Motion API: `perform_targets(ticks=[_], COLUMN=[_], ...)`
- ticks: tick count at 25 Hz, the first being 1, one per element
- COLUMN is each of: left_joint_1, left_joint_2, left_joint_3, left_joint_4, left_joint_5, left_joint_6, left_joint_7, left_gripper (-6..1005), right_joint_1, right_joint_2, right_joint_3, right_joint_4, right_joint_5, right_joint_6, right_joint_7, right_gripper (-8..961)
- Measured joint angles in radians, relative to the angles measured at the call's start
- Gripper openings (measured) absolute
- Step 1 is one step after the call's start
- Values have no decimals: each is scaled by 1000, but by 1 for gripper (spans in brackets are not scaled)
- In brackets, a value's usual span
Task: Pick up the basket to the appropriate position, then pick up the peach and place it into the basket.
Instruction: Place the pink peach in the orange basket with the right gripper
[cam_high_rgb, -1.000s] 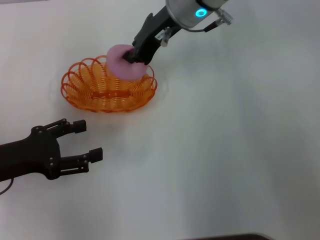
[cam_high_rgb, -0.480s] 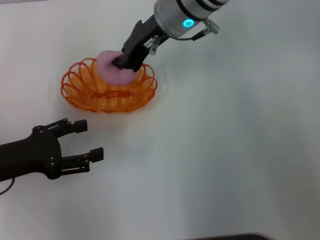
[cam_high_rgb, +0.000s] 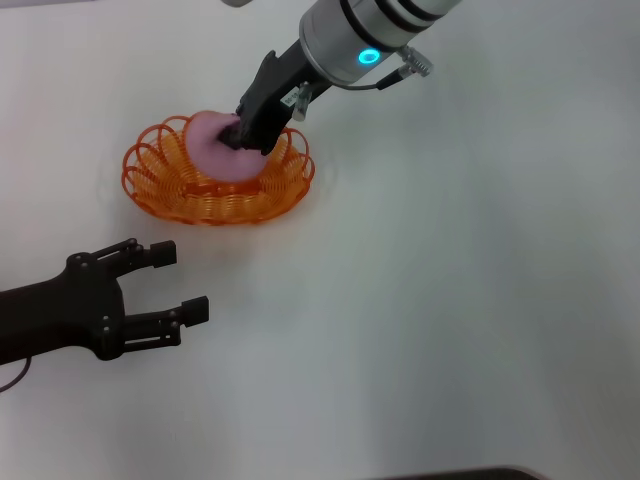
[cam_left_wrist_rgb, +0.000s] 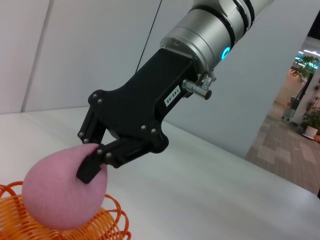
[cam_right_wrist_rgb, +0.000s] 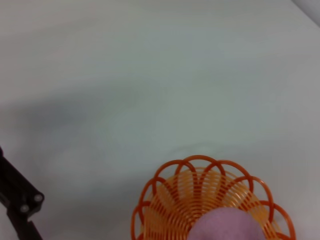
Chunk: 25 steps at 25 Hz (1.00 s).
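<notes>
The orange wire basket (cam_high_rgb: 165, 178) stands on the white table at the far left. My right gripper (cam_high_rgb: 243, 134) is shut on the pale pink peach (cam_high_rgb: 212, 145) and holds it over the basket's middle, low between the rims. The left wrist view shows the peach (cam_left_wrist_rgb: 60, 192) pinched by the black fingers (cam_left_wrist_rgb: 92, 167) just above the basket's loops (cam_left_wrist_rgb: 107, 222). The right wrist view shows the basket (cam_right_wrist_rgb: 165, 200) with the peach (cam_right_wrist_rgb: 227, 227) over it. My left gripper (cam_high_rgb: 175, 282) is open and empty, near the front left of the table.
The white table (cam_high_rgb: 460, 280) stretches bare to the right and front of the basket. A dark edge (cam_high_rgb: 450, 474) shows at the bottom of the head view.
My right gripper has carried the peach to the left and down, from the basket's far right rim to over its middle. The left arm has not moved.
</notes>
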Motion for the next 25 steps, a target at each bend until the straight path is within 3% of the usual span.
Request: perform_targets(ticks=[10,16,18,25], left_joint_1=[-2,-2,-2,-2], left_joint_2=[-1,-1,-1,-1], left_joint_3=[-3,-3,-4,-2], left_joint_4=[-11,-11,-11,-11], left_joint_5=[0,0,0,0], left_joint_6=[-2,-2,-2,-4], left_joint_7=[0,0,0,0], left_gripper=[908,908,908,908], right_joint_1=[0,0,0,0], right_joint_2=[0,1,1,2], right_joint_3=[-15,-21,-23,-23], right_joint_4=[0,0,0,0], right_joint_5=[19,25,32,35], right_joint_6=[27,27,27,28], right_joint_7=[-2,-3,-4,-7], right_gripper=[61,212,417,554])
